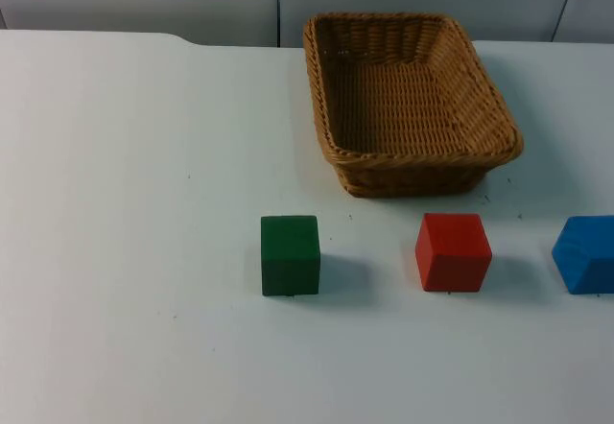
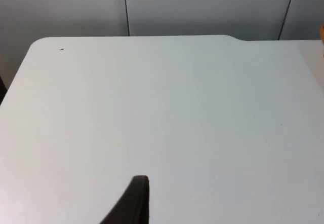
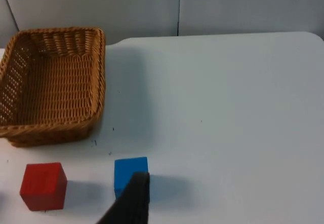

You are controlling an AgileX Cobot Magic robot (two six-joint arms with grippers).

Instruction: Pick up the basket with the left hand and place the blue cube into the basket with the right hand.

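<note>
White table (image 1: pixel 115 251) carries one basket (image 1: pixel 408 98), three cubes: green (image 1: pixel 290 254), red (image 1: pixel 453 251), blue (image 3: pixel 129 172). Both my grippers' states: can't tell.

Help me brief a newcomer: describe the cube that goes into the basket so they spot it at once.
Find the brown woven wicker basket at the far side of the white table. Three cubes sit in a row before it: green cube, red cube, blue cube. Yours is the blue one, at the right end.
</note>
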